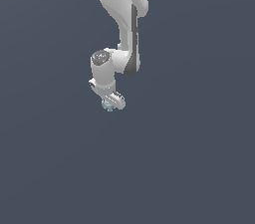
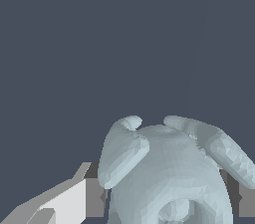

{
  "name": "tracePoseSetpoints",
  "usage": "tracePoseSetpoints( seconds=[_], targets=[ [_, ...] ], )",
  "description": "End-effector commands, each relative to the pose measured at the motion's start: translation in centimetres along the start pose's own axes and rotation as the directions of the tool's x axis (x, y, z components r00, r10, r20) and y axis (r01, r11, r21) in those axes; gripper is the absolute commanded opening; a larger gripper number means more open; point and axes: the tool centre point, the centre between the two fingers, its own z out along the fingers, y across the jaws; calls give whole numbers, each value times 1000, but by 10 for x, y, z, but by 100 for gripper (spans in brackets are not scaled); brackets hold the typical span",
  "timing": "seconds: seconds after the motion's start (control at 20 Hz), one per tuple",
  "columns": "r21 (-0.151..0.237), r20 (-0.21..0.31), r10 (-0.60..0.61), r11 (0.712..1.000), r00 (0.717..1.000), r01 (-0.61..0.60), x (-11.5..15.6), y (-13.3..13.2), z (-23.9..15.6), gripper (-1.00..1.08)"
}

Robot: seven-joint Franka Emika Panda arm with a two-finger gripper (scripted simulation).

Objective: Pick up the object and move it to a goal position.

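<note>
The object [image 1: 107,105] is a small pale blue-grey lumpy blob right at the tips of my white gripper [image 1: 112,101], near the middle of the exterior view. In the wrist view the object [image 2: 169,168] fills the space between the two fingers, with two rounded lobes sticking out from its bulbous body. One grey finger pad [image 2: 94,197] touches one side of it and the other pad [image 2: 240,195] presses the opposite side. My gripper [image 2: 167,200] is shut on the object. The object's far underside is hidden.
A uniform dark blue-grey surface [image 1: 199,158] lies all around the arm. The white arm [image 1: 124,29] comes down from the top of the exterior view. No other objects or edges show.
</note>
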Motion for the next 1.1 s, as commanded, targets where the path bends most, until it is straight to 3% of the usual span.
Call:
tracePoseSetpoints(
  seconds=[0.0,0.4,1.05],
  targets=[
    [1,-1,0,1000,1000,0,3,2,-6,-100],
    [0,0,1,1000,1000,-1,22,16,-50,-100],
    [-2,0,2,1000,1000,-2,74,52,-163,-100]
  ],
)
